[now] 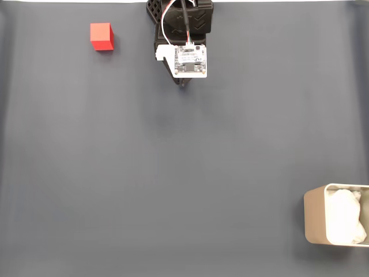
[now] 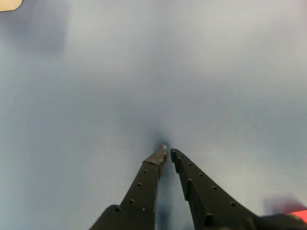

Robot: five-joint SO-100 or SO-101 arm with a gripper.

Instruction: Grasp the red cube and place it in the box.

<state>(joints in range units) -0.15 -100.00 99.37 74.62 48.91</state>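
In the fixed view the small red cube point(image 1: 101, 36) sits on the grey mat near the far left, well to the left of the arm. The beige box point(image 1: 314, 222) with white lining stands at the lower right edge, partly cut off. My gripper point(image 1: 183, 83) hangs under the arm at the top centre, apart from both. In the wrist view the gripper point(image 2: 168, 152) points down at bare mat, its black fingers closed tip to tip with nothing between them. A sliver of the red cube point(image 2: 298, 214) shows at the lower right, and a corner of the box point(image 2: 8, 4) at the upper left.
A plain grey mat point(image 1: 173, 173) covers the table between cube and box. The arm's wrist and a white circuit board point(image 1: 190, 59) sit at the top centre edge.
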